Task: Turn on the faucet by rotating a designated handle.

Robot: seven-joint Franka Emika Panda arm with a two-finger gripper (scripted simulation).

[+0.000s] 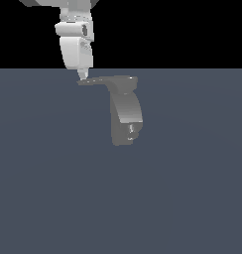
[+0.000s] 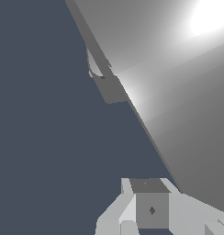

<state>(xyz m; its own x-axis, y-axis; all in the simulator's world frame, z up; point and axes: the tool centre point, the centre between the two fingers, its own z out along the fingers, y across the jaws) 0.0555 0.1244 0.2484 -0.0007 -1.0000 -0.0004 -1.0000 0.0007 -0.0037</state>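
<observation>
The matte grey faucet [image 1: 126, 115] stands mid-scene in the exterior view, its thick arched body curving down to a small shiny outlet. From its flat top block the handle [image 1: 95, 81], a thin tapering lever, sticks out toward the exterior view's left. My gripper [image 1: 82, 75] comes down from above and its narrow tip rests at the handle's outer end. The fingers look pressed together, with nothing held between them. In the wrist view the handle [image 2: 178, 82] fills much of the picture as a broad, brightly lit grey slab. My gripper [image 2: 151, 202] sits just beside its edge.
A flat, dark blue-grey floor [image 1: 53, 188] spreads around the faucet. My white arm [image 1: 76, 44] descends from the top of the exterior view, above the handle's tip.
</observation>
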